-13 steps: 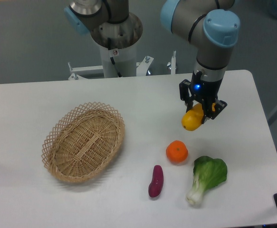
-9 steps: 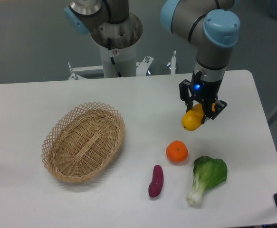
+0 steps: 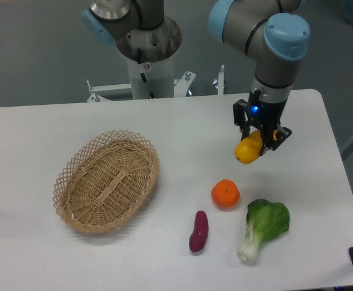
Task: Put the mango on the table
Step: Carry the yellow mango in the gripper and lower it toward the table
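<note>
Yellow mango (image 3: 247, 151) hangs clamped in downward-pointing hand (image 3: 259, 138).

The mango (image 3: 247, 150) has smooth, faintly glossy yellow skin. The table (image 3: 37, 151) is a matt white surface. The basket (image 3: 106, 180) is rough, open-woven wicker. The orange (image 3: 225, 193) looks finely dimpled, though that is hard to judge here. The gripper (image 3: 260, 138) looks like black plastic.

Grey arm with blue joint caps reaches down at the far right, wrist vertical, its black two-finger pincer (image 3: 258, 140) pointing downward, fingers clamped around a yellow-orange oval mango (image 3: 248, 149).
</note>
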